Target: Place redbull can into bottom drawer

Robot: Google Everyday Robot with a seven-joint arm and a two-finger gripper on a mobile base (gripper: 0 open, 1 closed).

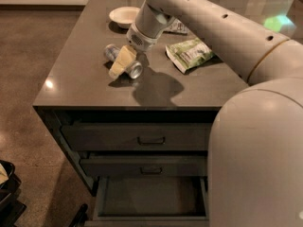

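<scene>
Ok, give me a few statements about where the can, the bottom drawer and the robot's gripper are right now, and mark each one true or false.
1. The can lies on its side on the counter. True.
2. The bottom drawer is shut. False: it is pulled open.
3. The gripper is down at the can. True.
4. The bowl sits inside the bottom drawer. False: it stands on the counter, beyond the can.
5. A green bag lies on the counter. True.
</scene>
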